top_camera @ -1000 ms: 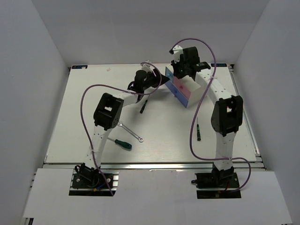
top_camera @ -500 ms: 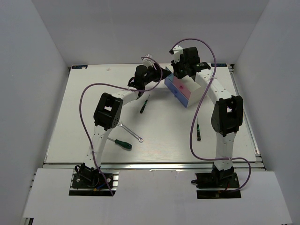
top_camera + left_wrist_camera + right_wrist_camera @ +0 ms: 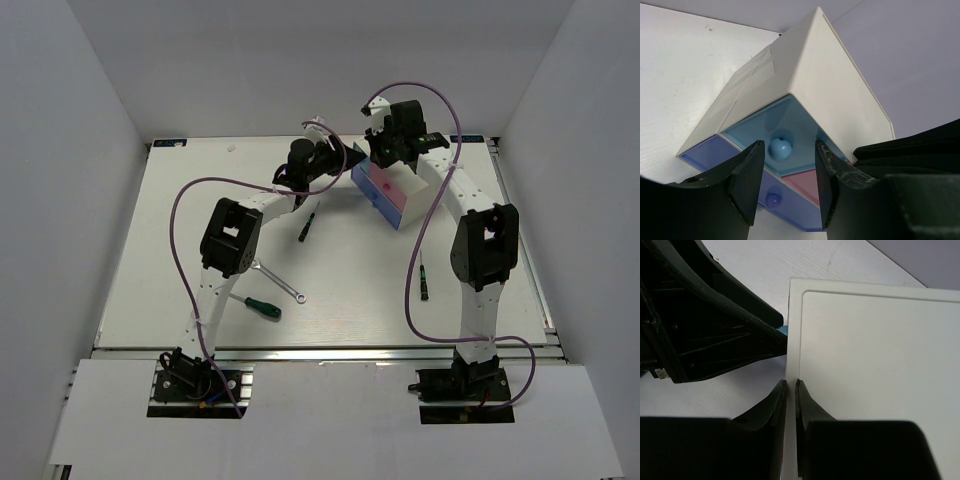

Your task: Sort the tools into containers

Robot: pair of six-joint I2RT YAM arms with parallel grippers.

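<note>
The white cabinet (image 3: 408, 187) stands at the back centre. My left gripper (image 3: 786, 172) is open at its front, with the light blue drawer's round knob (image 3: 780, 149) between the fingers, not touching. A pink drawer (image 3: 804, 181) and a purple-blue drawer (image 3: 790, 212) lie below. My right gripper (image 3: 791, 385) is shut, its tips pinching the cabinet's white rim. On the table lie the silver wrench (image 3: 279, 282), the green-handled screwdriver (image 3: 263, 306) and two dark mini screwdrivers (image 3: 305, 226) (image 3: 424, 279).
The left arm's link (image 3: 232, 238) hangs over the wrench's far end. Purple cables loop above both arms. White walls enclose the table (image 3: 180, 220) on the left, right and back.
My left gripper has risen a little at the cabinet's front, and its fingers now flank the light blue knob. The right gripper has stayed on the cabinet's rim.
</note>
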